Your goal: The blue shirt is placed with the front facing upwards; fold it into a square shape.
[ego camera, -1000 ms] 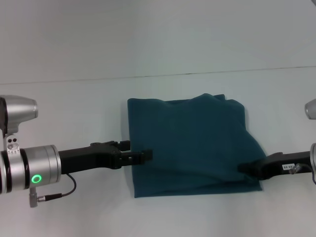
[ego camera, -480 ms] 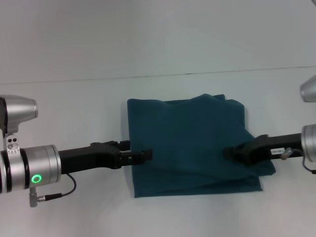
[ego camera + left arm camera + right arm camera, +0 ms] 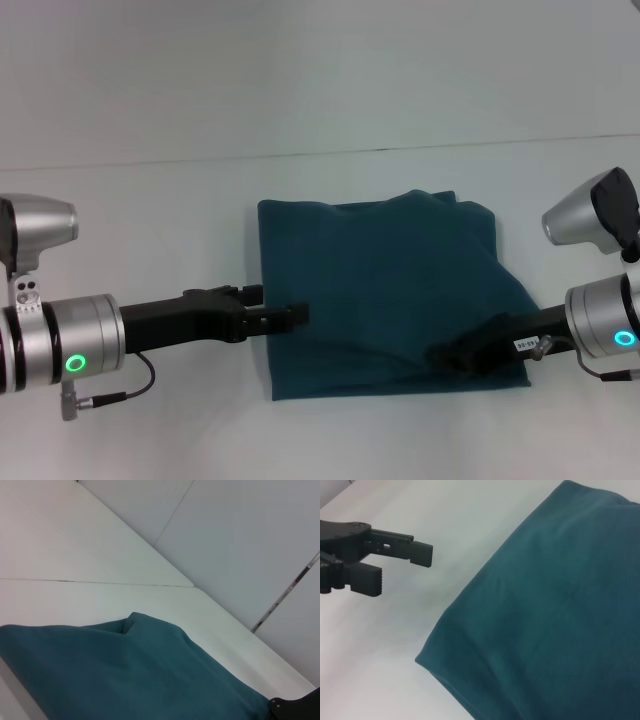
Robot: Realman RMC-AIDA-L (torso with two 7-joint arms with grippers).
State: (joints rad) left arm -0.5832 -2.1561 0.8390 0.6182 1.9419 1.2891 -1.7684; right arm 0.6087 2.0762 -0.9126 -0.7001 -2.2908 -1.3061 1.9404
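The blue shirt [image 3: 385, 290] lies folded into a rough square in the middle of the white table, plain teal side up, with no print showing. My left gripper [image 3: 297, 314] hovers at the shirt's left edge. The right wrist view shows this left gripper [image 3: 405, 569] open, with nothing between its fingers, beside the shirt [image 3: 550, 610]. My right gripper [image 3: 448, 356] rests low over the shirt's front right part, its tip dark against the cloth. In the left wrist view the shirt [image 3: 125, 675] fills the lower half.
The white table [image 3: 150, 200] reaches all round the shirt. A seam or back edge [image 3: 300, 153] runs across behind it, with a pale wall beyond. Both forearms come in low from the sides.
My right gripper has moved leftward over the shirt's front right part, and the shirt's outline on the right looks the same. The left arm has not moved.
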